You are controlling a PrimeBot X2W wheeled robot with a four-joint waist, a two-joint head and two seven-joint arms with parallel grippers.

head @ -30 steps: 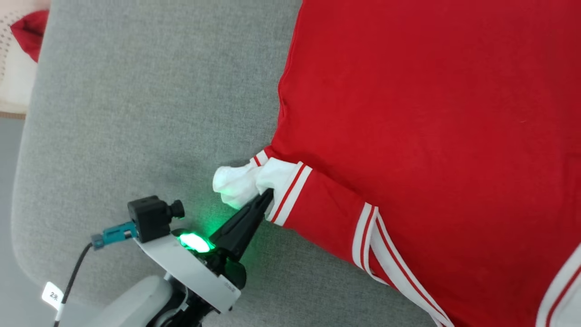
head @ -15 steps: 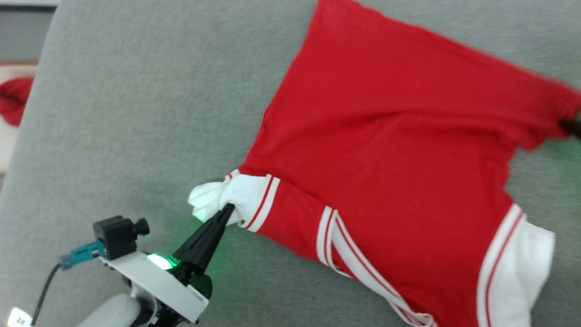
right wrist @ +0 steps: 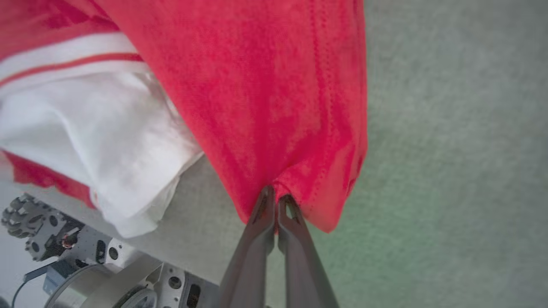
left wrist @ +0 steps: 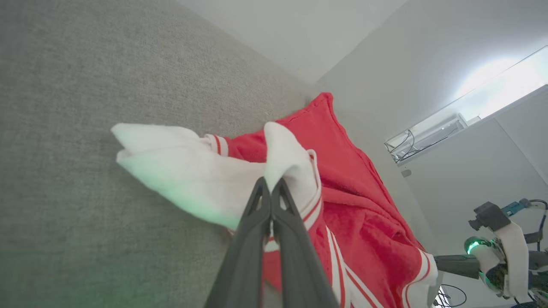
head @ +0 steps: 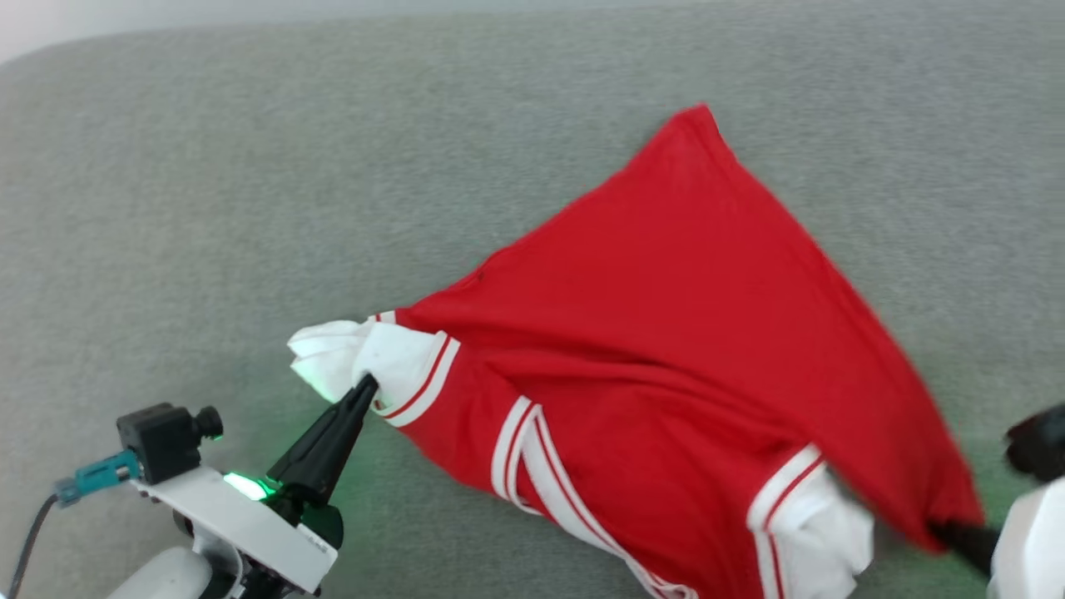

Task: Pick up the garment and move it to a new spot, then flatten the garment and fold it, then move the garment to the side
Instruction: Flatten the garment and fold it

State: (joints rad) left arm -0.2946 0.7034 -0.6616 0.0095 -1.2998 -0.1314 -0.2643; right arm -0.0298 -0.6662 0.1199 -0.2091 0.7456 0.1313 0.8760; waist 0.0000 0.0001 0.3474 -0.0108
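Note:
The garment [head: 666, 349], a red T-shirt with white sleeves and striped trim, lies stretched between my two grippers on the grey cushion [head: 250, 208]. My left gripper [head: 368, 383] is shut on its white sleeve [left wrist: 205, 179] at the lower left of the head view; the left wrist view shows the fingertips pinched on the garment [left wrist: 351, 222] at the sleeve seam. At the lower right, my right gripper [head: 940, 530] is shut on a red corner of the garment [right wrist: 278, 107], its fingers [right wrist: 257, 239] pressed together in the right wrist view. The other white sleeve [head: 819, 532] droops near the right gripper.
The grey cushion spreads wide to the left, back and right of the shirt. Its near edge and the robot's base [right wrist: 85, 273] appear low in the right wrist view. White walls and a cabinet [left wrist: 471, 149] lie beyond the cushion in the left wrist view.
The head camera has swung, shifting the whole picture. The shirt's far right corner has been pulled toward me by the right gripper, so the red body now bunches into a peak. Left grip unchanged.

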